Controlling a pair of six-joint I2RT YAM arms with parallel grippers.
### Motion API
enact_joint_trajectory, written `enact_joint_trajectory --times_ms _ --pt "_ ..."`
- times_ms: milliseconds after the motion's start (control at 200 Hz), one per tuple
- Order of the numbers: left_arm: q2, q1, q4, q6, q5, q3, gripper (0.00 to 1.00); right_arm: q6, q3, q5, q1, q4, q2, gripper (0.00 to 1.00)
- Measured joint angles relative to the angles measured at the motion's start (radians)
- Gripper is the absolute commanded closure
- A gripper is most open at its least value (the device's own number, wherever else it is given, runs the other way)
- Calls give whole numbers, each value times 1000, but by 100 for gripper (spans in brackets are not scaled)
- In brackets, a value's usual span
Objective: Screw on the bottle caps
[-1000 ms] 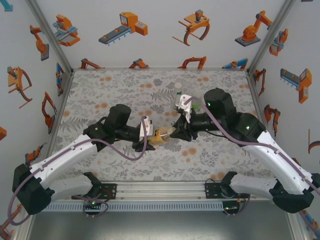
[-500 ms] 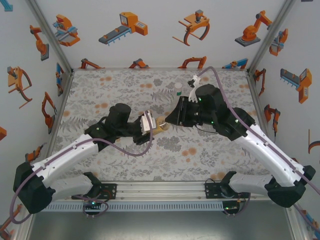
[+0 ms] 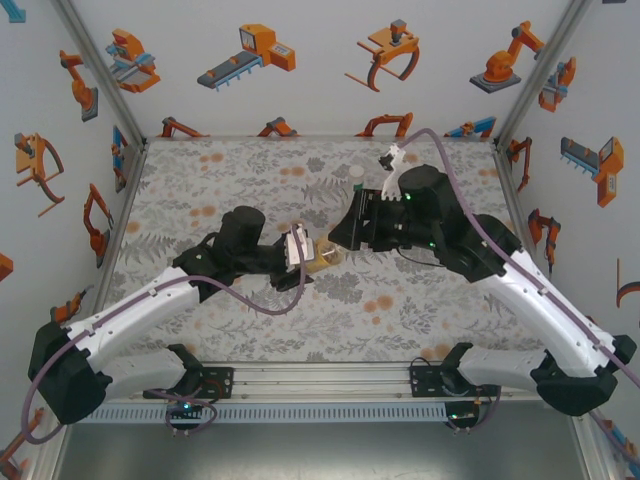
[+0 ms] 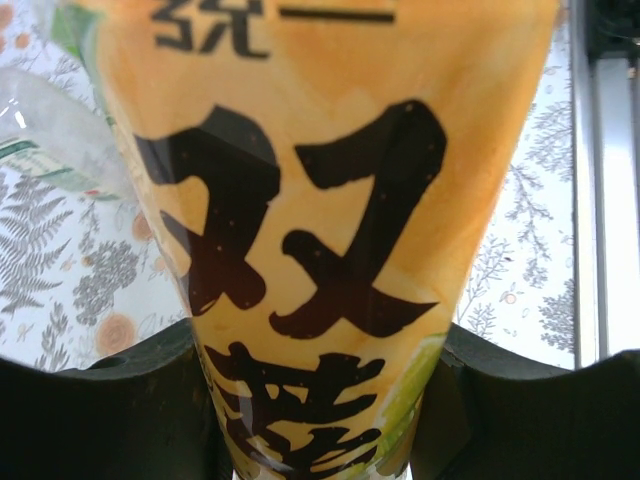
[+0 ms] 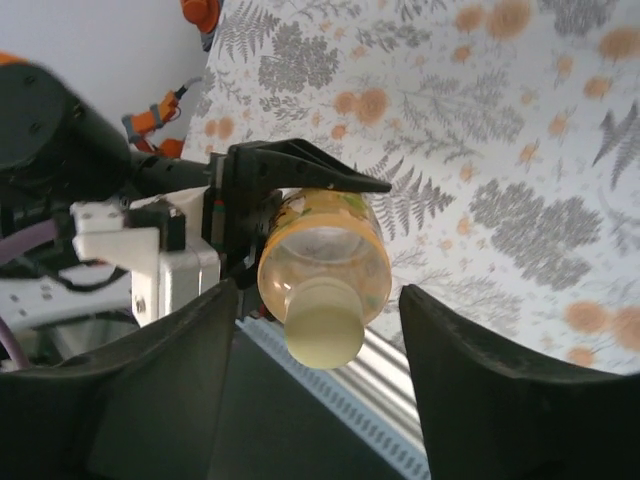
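Top view: the left gripper grips the bottle over the table, tilted toward the right gripper; both arms reach inward and meet. Left wrist view: its jaws clamp the orange label. Right wrist view: the fingers stand apart beside the cap, not touching. They should probably close squarely on it before turning.

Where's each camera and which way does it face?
Top external: fixed above and behind, looking down on the table; left arm and right arm meet at the orange-label bottle.
Left wrist: on the left arm, looking along the left jaws, shut on the bottle.
Right wrist: on the right arm, facing the bottle's pale cap end-on between the open right jaws; left jaws behind.
Shared: the bottle, in all three.
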Motion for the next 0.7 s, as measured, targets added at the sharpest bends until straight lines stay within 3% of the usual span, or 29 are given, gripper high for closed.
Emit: enact_joint_trajectory --times_ms 200,431,701 --pt "0 0 -40 28 104 9 100 -428 14 -177 0 -4 -76 38" --pt "0 0 -96 50 192 24 100 -934 78 -386 1 -132 -42 43" --pt "0 0 -133 53 222 26 100 -1167 78 -509 5 -171 -11 50"
